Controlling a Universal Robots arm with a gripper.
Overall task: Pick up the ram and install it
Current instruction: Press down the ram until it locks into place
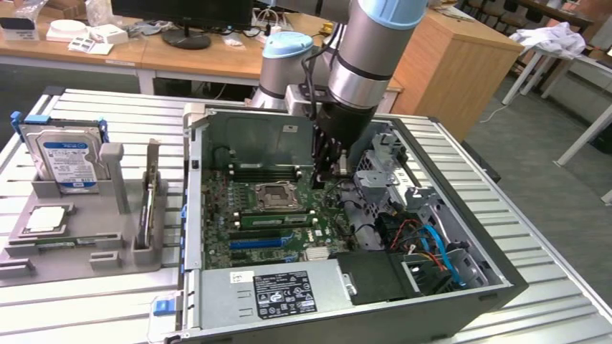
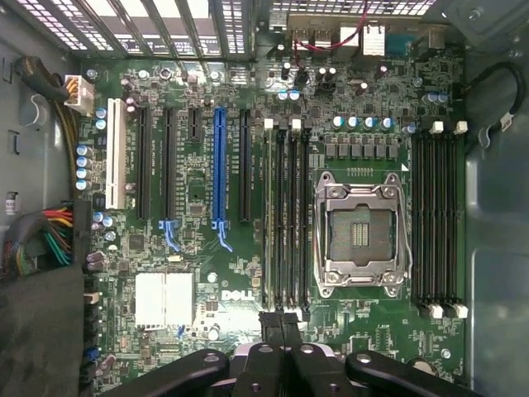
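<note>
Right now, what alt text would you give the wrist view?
The shut hand hangs over a green motherboard, its tips at one end of the memory slots beside an empty processor socket. Black, blue and white expansion slots lie farther off.

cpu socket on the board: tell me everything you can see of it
The CPU socket is a square silver metal frame with latch levers along its sides, around a dark centre that looks like bare contacts. No cooler sits over it. It lies flat on the green motherboard, between two banks of black memory slots. Nothing touches it. The shut pincer hangs clear of it, near the end of one bank.
</note>
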